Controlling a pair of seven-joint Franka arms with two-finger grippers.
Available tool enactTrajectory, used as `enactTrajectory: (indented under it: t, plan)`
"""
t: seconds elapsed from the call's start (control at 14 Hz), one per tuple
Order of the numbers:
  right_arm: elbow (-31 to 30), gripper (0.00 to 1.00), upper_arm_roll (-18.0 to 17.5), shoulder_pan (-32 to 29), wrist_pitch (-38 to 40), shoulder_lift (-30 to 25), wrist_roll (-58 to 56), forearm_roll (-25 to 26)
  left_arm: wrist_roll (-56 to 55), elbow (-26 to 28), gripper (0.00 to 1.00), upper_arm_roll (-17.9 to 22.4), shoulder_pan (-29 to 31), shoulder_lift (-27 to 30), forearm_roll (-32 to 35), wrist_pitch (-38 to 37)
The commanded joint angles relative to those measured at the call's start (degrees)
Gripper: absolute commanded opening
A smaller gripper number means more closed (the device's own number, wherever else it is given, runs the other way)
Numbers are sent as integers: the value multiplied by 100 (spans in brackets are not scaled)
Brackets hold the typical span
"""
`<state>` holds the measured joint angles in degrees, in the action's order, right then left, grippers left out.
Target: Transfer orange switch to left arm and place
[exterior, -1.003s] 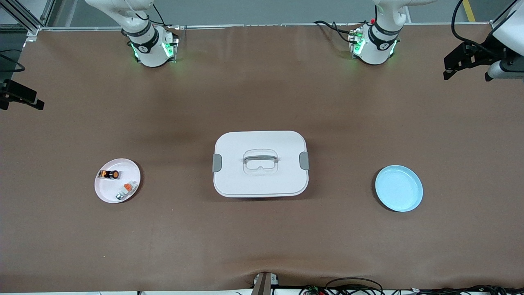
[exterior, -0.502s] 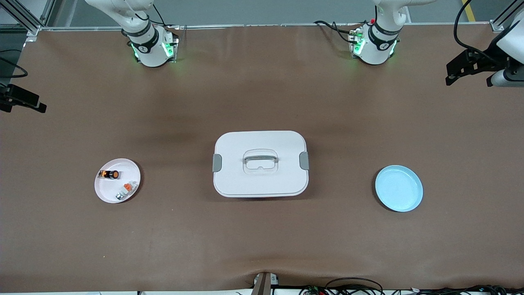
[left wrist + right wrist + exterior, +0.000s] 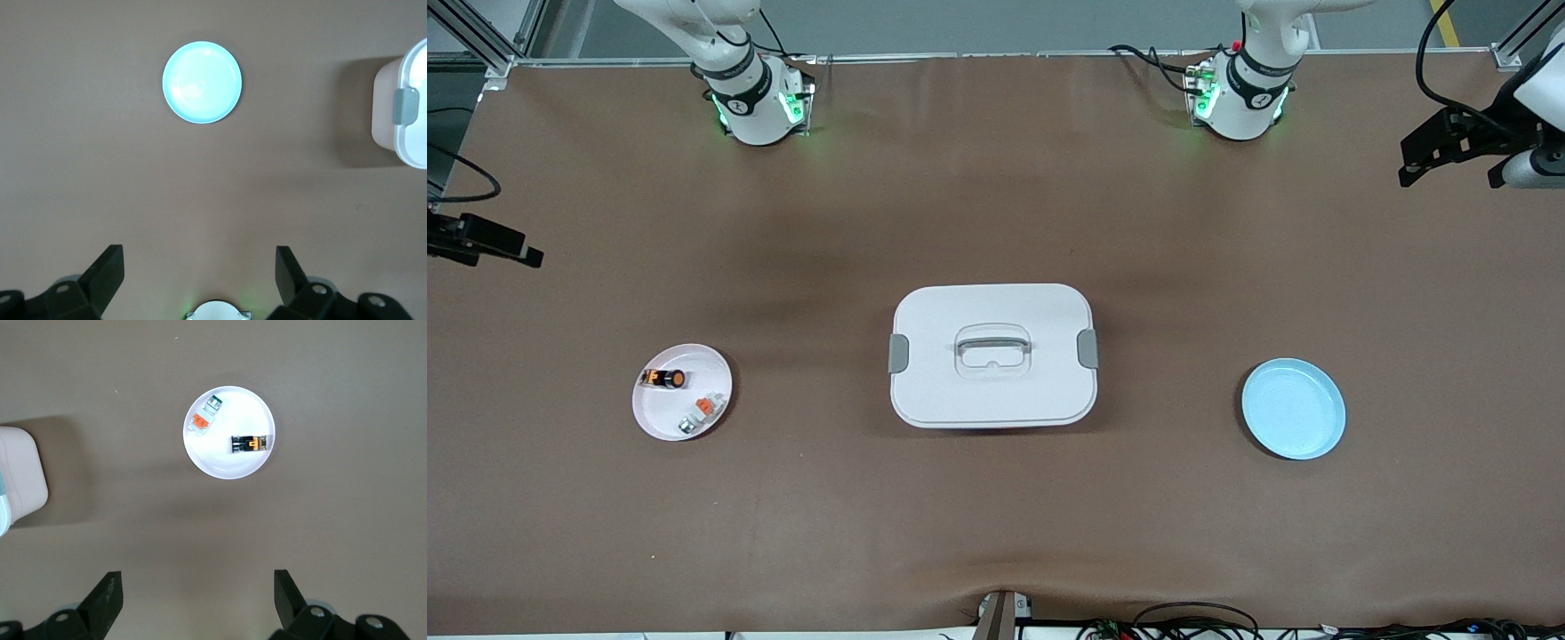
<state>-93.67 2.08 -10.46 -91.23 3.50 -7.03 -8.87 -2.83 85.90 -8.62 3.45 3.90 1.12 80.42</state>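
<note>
The orange switch [image 3: 665, 379], a small black cylinder with an orange end, lies on a pink plate [image 3: 704, 368] toward the right arm's end of the table. It also shows in the right wrist view [image 3: 252, 443]. The white box [image 3: 993, 354] stands shut at the table's middle, between the two plates. My right gripper [image 3: 489, 244] hangs high over the table's edge at the right arm's end, open and empty [image 3: 197, 597]. My left gripper [image 3: 1445, 147] hangs high over the left arm's end, open and empty [image 3: 198, 280].
A white-grey piece with an orange tab [image 3: 703, 411] lies on the pink plate beside the switch. An empty blue plate [image 3: 1294, 408] sits toward the left arm's end. A corner of the box shows in both wrist views [image 3: 403, 110] [image 3: 20, 480].
My right gripper has moved a little in over the table from its edge. My left gripper has shifted slightly. The switch, plates and box have not moved.
</note>
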Motion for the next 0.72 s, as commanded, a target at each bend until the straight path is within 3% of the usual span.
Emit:
enactTrajectory:
  t: [0.0,0.29,0.65]
  plan:
    - [-835,100,-50,-272,-613,-209,-150,-395,-192,-73,100,18,32,93,-42,-79]
    - [-1557,100,-68,-219,-1606,-165,-202,-493,-201,-64,100,1,24,76,-42,-79]
    - [-1593,100,-59,-272,-2249,422,-843,-721,-209,-108,100,1,15,-12,-85,-44]
